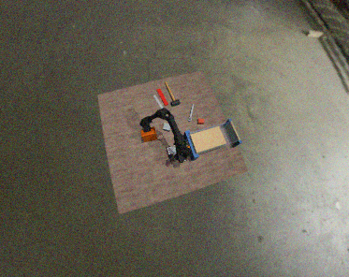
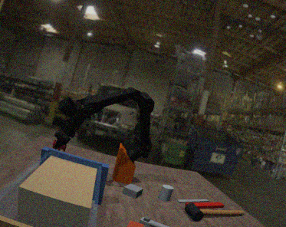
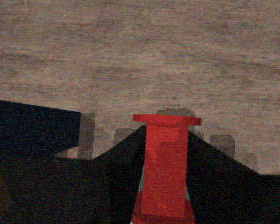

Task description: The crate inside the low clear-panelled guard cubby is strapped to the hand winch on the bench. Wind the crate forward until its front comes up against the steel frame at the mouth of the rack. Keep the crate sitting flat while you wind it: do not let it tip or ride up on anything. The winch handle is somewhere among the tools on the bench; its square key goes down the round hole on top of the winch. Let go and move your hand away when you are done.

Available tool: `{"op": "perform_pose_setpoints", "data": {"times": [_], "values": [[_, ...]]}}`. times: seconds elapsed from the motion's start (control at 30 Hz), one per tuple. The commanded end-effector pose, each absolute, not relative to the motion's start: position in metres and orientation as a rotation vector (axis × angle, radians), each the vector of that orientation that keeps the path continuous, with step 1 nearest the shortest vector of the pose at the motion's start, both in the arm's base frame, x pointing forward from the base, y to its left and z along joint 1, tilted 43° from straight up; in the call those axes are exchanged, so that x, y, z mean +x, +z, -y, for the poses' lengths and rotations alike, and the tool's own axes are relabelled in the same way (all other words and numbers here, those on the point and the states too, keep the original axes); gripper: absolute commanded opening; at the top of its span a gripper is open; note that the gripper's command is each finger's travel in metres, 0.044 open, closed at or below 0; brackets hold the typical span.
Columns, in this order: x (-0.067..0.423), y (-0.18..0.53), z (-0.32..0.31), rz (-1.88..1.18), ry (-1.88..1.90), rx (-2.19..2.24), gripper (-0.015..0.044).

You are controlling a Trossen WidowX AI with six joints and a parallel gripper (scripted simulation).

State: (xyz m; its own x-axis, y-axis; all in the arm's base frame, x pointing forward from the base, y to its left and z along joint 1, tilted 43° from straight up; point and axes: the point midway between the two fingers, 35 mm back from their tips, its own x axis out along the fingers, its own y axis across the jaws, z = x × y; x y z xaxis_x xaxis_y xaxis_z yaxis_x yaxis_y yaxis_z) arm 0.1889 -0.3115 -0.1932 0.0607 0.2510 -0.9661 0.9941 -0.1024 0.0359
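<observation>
My gripper is shut on a red handle with a flat cross-piece at its top. It holds the handle low over the wooden bench, just in front of the blue frame at the mouth of the cubby. The tan-topped crate sits flat inside the cubby, behind that frame. A small grey box stands right beside my gripper. In the wrist view a dark blue edge lies to the left, and the bench fills the background.
An orange block stands by the arm's base. A grey block, a grey cylinder, a red bar, a hammer, a grey rod and a small red piece lie on the bench.
</observation>
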Motion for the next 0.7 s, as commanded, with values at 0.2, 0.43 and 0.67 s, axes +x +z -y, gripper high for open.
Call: {"op": "perform_pose_setpoints", "data": {"times": [0.2, 0.43, 0.67], "values": [[0.213, -0.186, 0.302, -1.308, -1.075, 1.515, 0.0000], [0.223, -0.181, 0.298, -1.308, -1.075, 1.516, 0.0000], [0.232, -0.176, 0.293, -1.308, -1.074, 1.516, 0.0000]]}}
